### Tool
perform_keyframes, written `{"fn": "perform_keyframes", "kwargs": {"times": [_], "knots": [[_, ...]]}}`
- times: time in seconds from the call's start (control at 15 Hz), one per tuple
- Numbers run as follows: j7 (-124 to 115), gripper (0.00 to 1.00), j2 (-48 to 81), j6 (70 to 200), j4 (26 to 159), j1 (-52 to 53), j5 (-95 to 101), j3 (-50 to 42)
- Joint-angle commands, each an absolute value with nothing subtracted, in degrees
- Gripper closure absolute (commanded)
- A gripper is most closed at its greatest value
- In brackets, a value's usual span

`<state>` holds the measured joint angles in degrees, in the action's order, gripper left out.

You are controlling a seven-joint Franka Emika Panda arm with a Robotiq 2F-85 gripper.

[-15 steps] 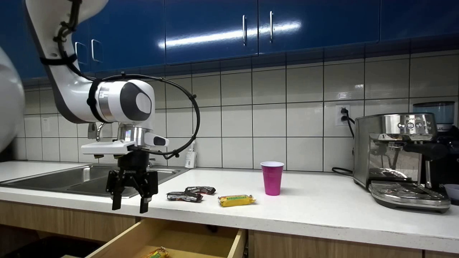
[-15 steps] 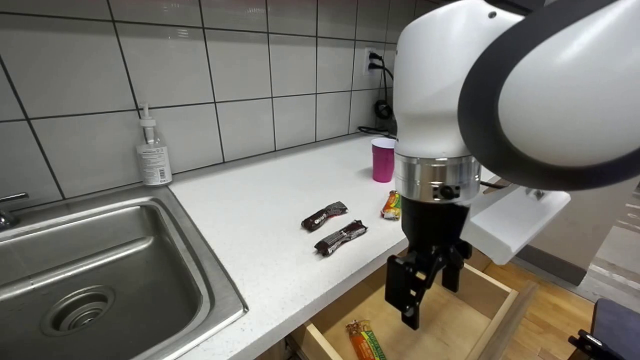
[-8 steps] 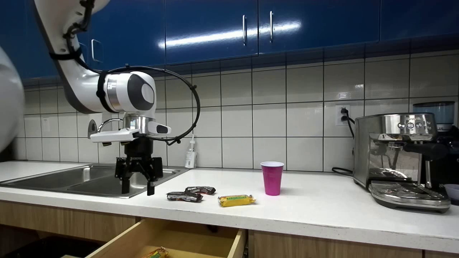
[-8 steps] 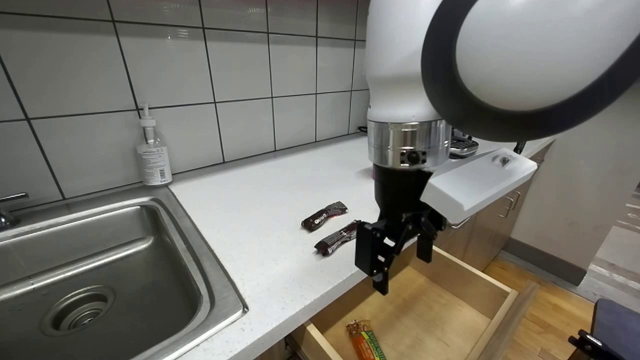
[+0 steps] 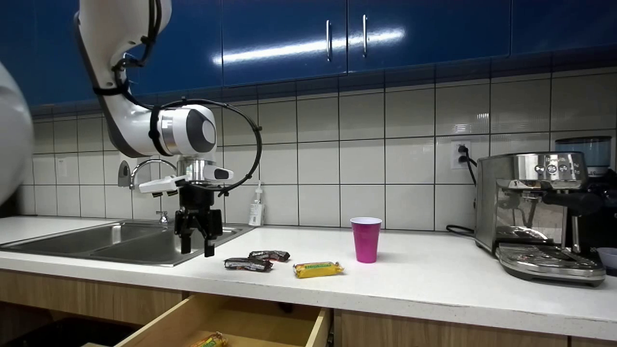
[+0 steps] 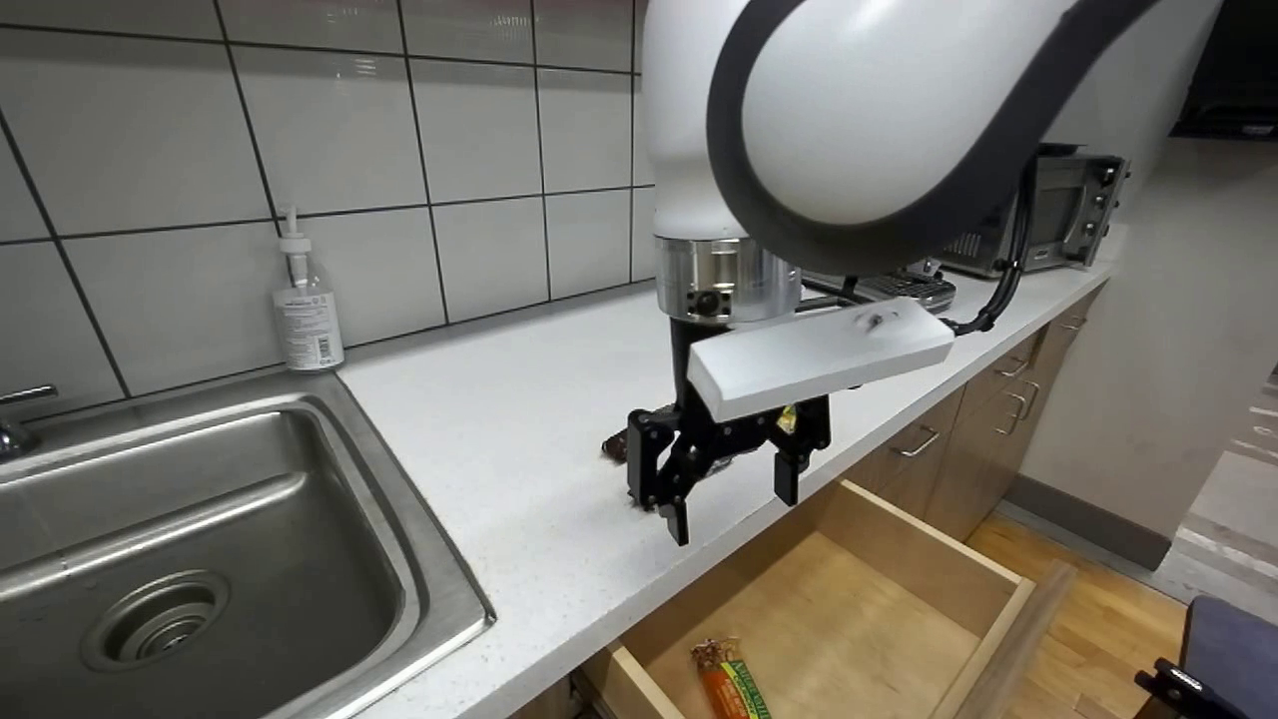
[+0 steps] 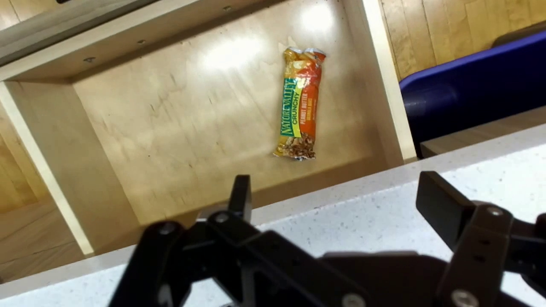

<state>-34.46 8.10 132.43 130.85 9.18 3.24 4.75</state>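
My black gripper (image 5: 197,251) hangs fingers-down above the counter near its front edge, jaws wide apart. In the wrist view, countertop, its edge and part of the open drawer show between the fingertips (image 7: 443,204). Nearest in an exterior view are two dark-wrapped bars (image 5: 248,264), lying just right of the gripper; elsewhere the gripper (image 6: 733,519) mostly hides them. A yellow-wrapped bar (image 5: 318,270) and a pink cup (image 5: 366,241) stand farther right on the counter. Inside the open wooden drawer (image 6: 929,569) lies an orange and green granola bar (image 7: 300,104), untouched.
A steel sink (image 6: 389,479) is set into the counter, with a soap bottle (image 6: 308,320) behind its corner. A coffee machine (image 5: 535,207) stands at the far right. Blue cabinets (image 5: 284,43) hang overhead. The drawer sticks out below the counter edge.
From over the open drawer, my gripper has risen and moved in over the counter, toward the dark bars. The wrist has turned somewhat. The jaws have stayed open; the bars and cup have not moved.
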Motion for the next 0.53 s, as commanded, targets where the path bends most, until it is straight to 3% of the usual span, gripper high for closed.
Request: {"fn": "perform_keyframes", "kwargs": {"times": [0.0, 0.47], "knots": [[-41.94, 0.0, 12.45, 130.52, 124.74, 10.02, 4.77, 3.94], [-50.86, 0.0, 17.66, 130.34, 118.72, 10.99, 4.92, 1.9]]}}
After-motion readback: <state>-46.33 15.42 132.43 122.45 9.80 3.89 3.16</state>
